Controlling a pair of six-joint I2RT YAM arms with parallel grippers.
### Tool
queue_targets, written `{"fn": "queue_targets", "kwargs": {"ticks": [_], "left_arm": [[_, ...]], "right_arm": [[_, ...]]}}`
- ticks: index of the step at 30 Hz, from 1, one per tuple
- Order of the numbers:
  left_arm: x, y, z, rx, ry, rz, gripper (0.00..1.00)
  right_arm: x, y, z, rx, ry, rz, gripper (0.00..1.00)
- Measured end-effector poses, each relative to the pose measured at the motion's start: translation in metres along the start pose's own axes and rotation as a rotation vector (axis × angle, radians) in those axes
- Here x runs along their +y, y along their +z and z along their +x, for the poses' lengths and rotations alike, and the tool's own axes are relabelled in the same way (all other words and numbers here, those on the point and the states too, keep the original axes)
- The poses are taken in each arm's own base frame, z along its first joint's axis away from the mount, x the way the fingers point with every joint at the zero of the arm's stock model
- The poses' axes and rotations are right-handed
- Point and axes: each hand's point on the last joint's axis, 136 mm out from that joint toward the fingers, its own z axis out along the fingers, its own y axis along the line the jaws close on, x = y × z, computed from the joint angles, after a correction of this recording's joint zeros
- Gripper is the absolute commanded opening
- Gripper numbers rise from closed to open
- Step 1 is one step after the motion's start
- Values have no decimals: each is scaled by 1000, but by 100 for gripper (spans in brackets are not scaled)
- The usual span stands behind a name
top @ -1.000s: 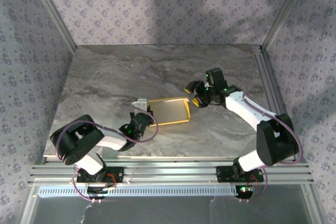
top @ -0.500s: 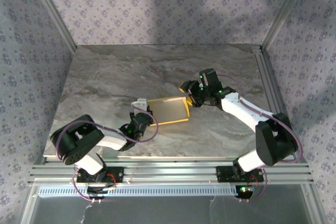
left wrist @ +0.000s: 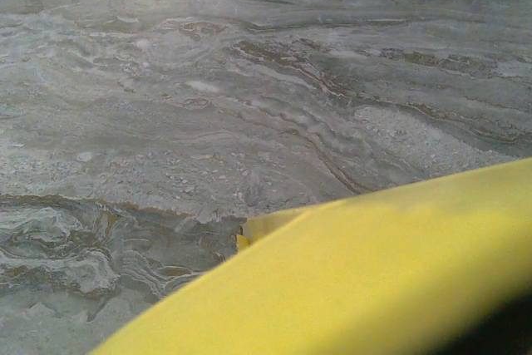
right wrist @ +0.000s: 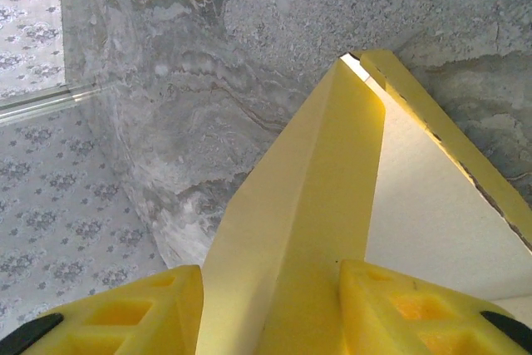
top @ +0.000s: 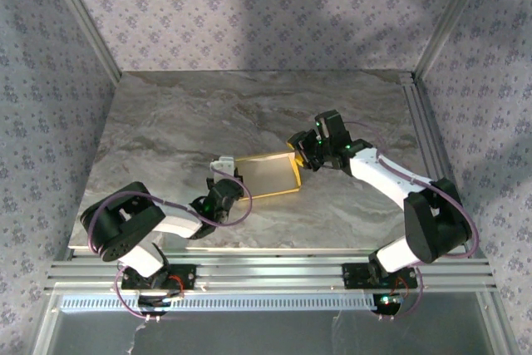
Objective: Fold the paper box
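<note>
Paper box (top: 268, 175) in the middle of the table (top: 166, 114), one arm at each end

Left gripper (top: 224, 176) is closed and looks pinched on the left edge. Right gripper (top: 298, 150) sits half-spread around the raised flap (right wrist: 291, 205). I'd squeeze low near the crease, then tip it in slowly. The right wrist cam shows the white inside (right wrist: 432, 205), which the overhead does too.
</note>
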Motion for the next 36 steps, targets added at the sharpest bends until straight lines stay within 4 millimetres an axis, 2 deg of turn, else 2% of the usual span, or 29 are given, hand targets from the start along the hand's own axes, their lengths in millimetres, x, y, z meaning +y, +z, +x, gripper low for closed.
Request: {"fn": "queue_targets", "kwargs": {"ticks": [9,19,26,33,34,36], "left_arm": [[0,0,0,-1,8,-16,0],[-1,0,1,0,19,-18,0],[0,-1,1,-2,25,-23,0],[-2,-1,2,0,34,-18,0],[-3,-2,2,1,35,-15,0],[-5,-2,1,-1,37,-10,0]], "right_arm": [[-6,4,3,-6,33,6,35],[-11,7,3,-12,104,-1,12],[-6,7,2,-15,160,-26,2],[-9,3,3,-25,169,-30,7],[-9,1,3,-27,168,-30,14],[-11,-3,4,-32,162,-22,42]]}}
